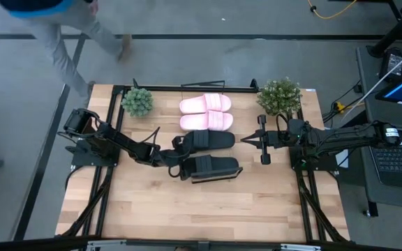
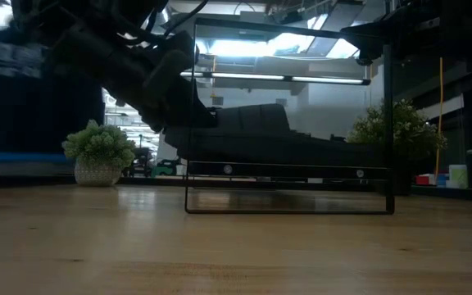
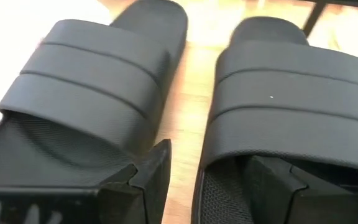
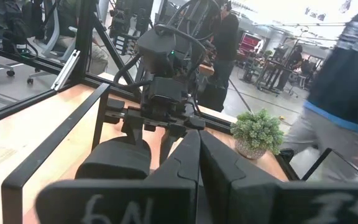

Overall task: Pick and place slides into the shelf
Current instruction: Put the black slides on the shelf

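Note:
Two pale pink slides (image 1: 205, 112) lie side by side at the far middle of the table. In front of them lie two black slides, the farther one (image 1: 211, 141) and the nearer one (image 1: 215, 167). In the low view a black slide (image 2: 260, 139) sits above the shelf's dark front lip (image 2: 293, 170), inside a thin black frame. My left gripper (image 1: 179, 159) (image 3: 210, 160) is open at the black slides' toe ends. My right gripper (image 1: 244, 140) (image 4: 197, 140) is shut and hovers just off the farther black slide's heel end. My left gripper comes in low from the table's left. One finger (image 3: 278, 180) is over the nearer black slide's footbed at the toe, just in front of the strap. The other (image 3: 145, 177) is outside its inner side wall (image 3: 207, 186), with wood showing between. Whether it touches, I cannot tell.
Two potted plants stand at the far corners, one on the left (image 1: 137, 102) and one on the right (image 1: 279, 96). A person (image 1: 68, 31) walks past beyond the table's far left. A laptop (image 1: 400, 157) sits off the right edge. Bare tabletop (image 1: 201, 216) lies toward the near edge.

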Robot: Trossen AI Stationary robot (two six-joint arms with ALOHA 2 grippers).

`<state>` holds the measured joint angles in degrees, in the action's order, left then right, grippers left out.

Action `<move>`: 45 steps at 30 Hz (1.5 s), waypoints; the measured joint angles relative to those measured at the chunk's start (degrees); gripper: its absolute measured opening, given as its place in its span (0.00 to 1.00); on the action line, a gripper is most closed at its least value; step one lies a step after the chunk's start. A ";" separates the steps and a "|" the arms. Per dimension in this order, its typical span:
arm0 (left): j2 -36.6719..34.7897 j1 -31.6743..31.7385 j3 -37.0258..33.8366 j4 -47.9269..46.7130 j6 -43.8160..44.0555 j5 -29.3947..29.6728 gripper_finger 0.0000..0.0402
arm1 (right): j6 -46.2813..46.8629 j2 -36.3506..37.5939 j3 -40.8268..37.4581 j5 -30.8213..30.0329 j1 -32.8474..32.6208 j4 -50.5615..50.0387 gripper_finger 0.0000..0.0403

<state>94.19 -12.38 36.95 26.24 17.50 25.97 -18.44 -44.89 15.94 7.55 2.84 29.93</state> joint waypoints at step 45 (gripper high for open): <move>-0.08 0.26 0.00 -1.13 -4.15 -2.44 0.41 | 0.09 -0.01 0.00 0.00 0.01 0.00 0.04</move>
<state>94.12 -12.12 36.95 25.11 13.35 23.52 -18.34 -44.91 15.94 7.55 2.85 29.93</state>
